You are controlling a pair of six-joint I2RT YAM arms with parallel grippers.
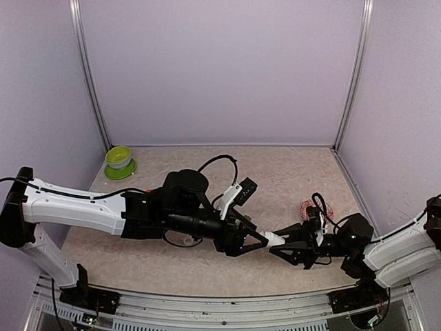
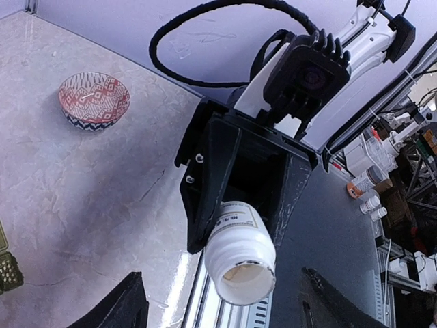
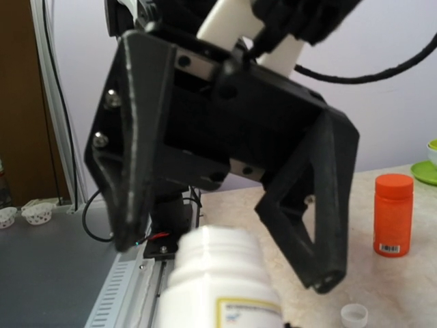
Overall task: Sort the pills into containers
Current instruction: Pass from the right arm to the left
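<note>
White arm links (image 1: 76, 207), black joints (image 1: 186, 187), looped black cable (image 2: 154, 48), silver screws (image 3: 113, 100) on black end effector fingers (image 3: 133, 137).

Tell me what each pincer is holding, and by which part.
The right pincer holds the white bottle, clamped around its labelled body, with the open mouth sticking out. The left pincer is open and holds nothing.

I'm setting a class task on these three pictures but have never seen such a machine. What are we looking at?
These are robots: a left arm and a right arm bolted to a table. One picture looks down from above; the other two come from cameras on each wrist. The right end effector grips a white uncapped bottle; the left end effector stands open, facing it. On the table: a lime-green bowl, a red patterned bowl, an orange bottle and a white cap.
</note>
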